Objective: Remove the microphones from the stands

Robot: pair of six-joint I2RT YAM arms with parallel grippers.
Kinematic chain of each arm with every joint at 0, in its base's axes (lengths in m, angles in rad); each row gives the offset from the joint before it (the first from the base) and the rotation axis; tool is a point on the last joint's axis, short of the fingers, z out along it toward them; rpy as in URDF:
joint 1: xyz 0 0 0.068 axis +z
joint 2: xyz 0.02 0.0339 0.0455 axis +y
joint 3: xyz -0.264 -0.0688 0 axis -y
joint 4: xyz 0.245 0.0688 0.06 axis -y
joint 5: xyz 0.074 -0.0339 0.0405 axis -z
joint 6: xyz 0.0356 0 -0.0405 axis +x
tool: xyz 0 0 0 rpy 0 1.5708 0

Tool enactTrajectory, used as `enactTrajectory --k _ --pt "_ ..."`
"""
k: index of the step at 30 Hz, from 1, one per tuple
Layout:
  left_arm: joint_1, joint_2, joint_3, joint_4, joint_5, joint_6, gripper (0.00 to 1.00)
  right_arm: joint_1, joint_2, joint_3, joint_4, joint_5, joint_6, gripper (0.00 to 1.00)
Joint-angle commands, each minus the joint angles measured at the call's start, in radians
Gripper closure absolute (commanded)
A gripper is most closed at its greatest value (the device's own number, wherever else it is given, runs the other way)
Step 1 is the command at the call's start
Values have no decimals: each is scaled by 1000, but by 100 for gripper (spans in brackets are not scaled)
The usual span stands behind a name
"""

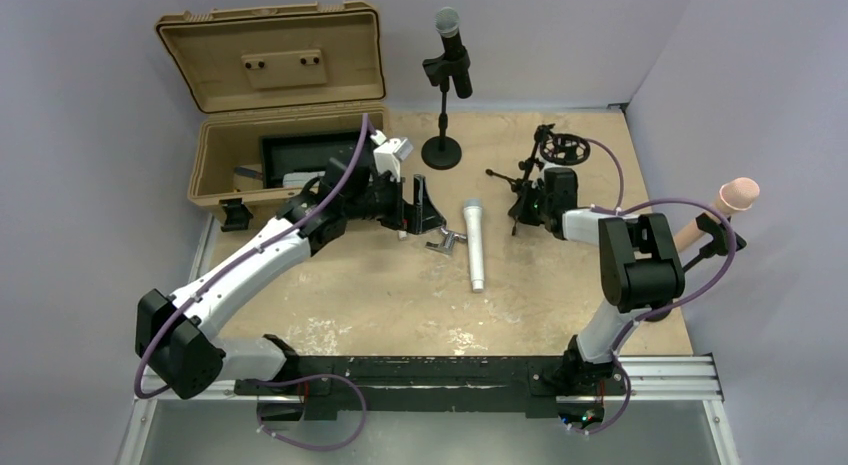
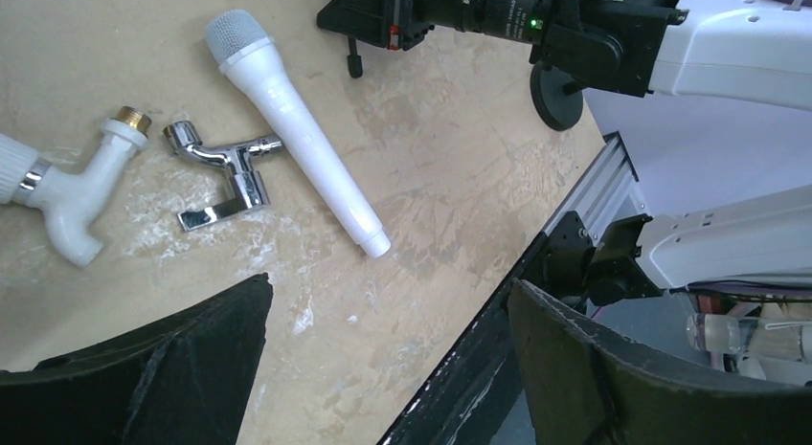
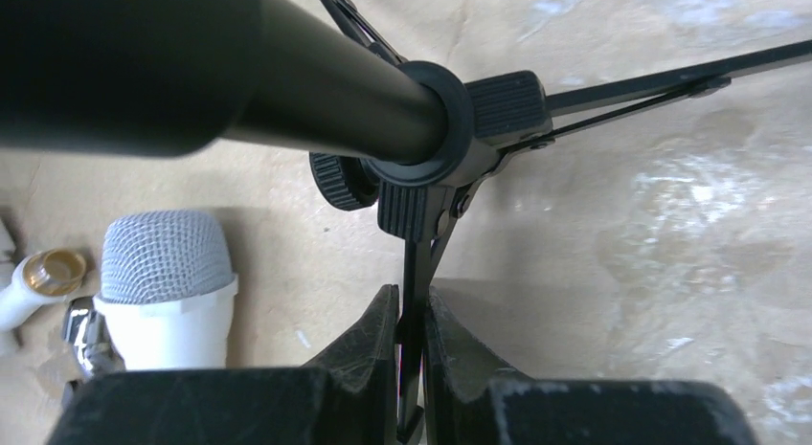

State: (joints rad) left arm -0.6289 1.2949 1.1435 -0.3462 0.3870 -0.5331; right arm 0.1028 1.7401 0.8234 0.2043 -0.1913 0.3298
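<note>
A black microphone point(image 1: 452, 47) sits clipped in a round-base stand point(image 1: 442, 150) at the back of the table. A white microphone point(image 1: 476, 243) lies flat mid-table; it also shows in the left wrist view point(image 2: 302, 115) and the right wrist view point(image 3: 168, 273). A black tripod stand point(image 1: 520, 180) with an empty ring mount point(image 1: 562, 145) stands to its right. My right gripper point(image 1: 532, 203) is shut on one thin tripod leg point(image 3: 415, 263), fingers pinching it point(image 3: 412, 306). My left gripper point(image 1: 428, 207) is open and empty point(image 2: 388, 292), left of the white microphone.
A chrome faucet point(image 2: 220, 167) and a white pipe fitting point(image 2: 81, 191) lie beside the white microphone. An open tan case point(image 1: 270, 55) stands back left. A pinkish cylinder on a black holder point(image 1: 735, 195) is at the right edge. The black rail point(image 1: 430, 370) runs along the front.
</note>
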Motion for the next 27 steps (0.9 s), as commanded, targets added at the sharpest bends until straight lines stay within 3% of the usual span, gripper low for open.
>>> enactTrajectory --k 1,8,14,16,20,24,27 --pt "-28 -1 -42 196 -45 -104 11 32 -15 -6 11 -62 -39 97" --pt "-74 128 -9 379 -45 -232 14 51 -10 -1 17 -80 -56 97" --pt "-119 289 47 551 -40 -279 13 48 -112 -48 33 21 8 49" --pt "-122 336 70 602 -57 -293 14 37 -158 -81 61 34 40 41" --pt "-122 461 209 534 -122 -261 23 -38 -188 -162 169 -107 117 45" --pt "-120 567 318 525 -177 -251 30 -98 -165 -206 262 -199 169 63" --pt "-120 653 436 501 -171 -256 32 -98 -120 -177 248 -211 149 64"
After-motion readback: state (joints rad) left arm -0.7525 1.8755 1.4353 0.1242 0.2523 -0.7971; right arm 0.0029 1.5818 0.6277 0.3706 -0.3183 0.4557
